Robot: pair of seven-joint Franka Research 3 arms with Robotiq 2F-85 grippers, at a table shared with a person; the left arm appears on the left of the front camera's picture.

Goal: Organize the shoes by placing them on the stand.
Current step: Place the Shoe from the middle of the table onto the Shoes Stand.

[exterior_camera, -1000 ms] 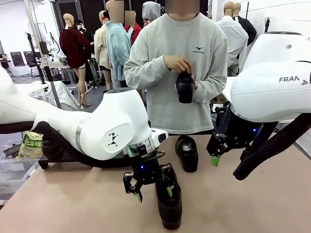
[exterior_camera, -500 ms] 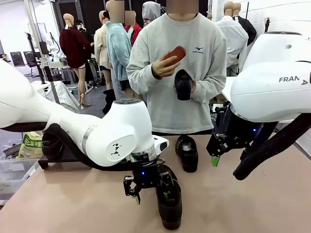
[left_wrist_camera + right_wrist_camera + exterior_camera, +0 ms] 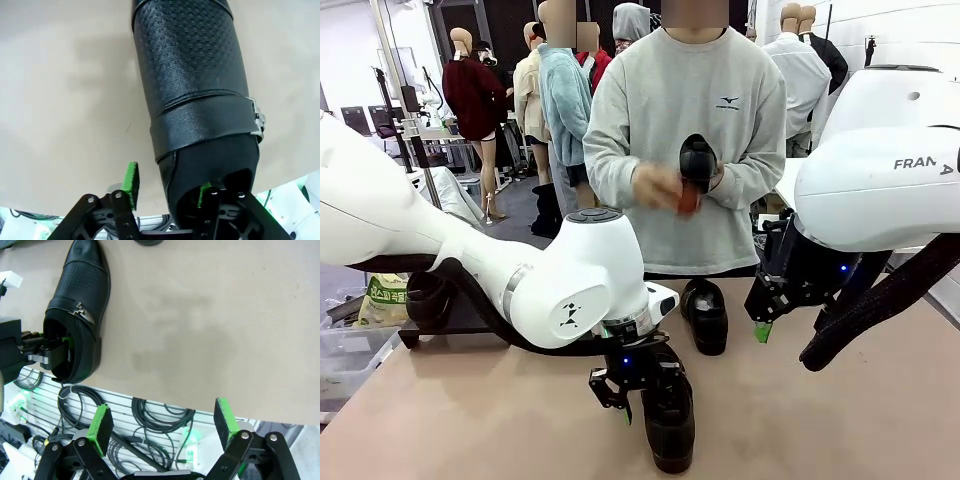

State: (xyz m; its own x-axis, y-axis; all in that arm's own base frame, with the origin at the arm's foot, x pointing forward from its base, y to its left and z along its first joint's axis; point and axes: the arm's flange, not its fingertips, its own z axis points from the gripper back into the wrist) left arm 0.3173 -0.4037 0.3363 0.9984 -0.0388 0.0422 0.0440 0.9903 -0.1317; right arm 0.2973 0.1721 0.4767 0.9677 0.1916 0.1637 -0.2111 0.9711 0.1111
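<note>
On the table (image 3: 60, 100), left hand (image 3: 166, 185) straddles shoe (image 3: 190, 75), fingers apart.

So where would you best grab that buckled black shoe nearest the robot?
Probably the side wall of its heel opening, coming from above. The shoe sits flat on its sole on the table, opening upward, so that thin wall can be pinched, unlike the broad toe. The left gripper straddles it so: one finger inside, one outside.
</note>
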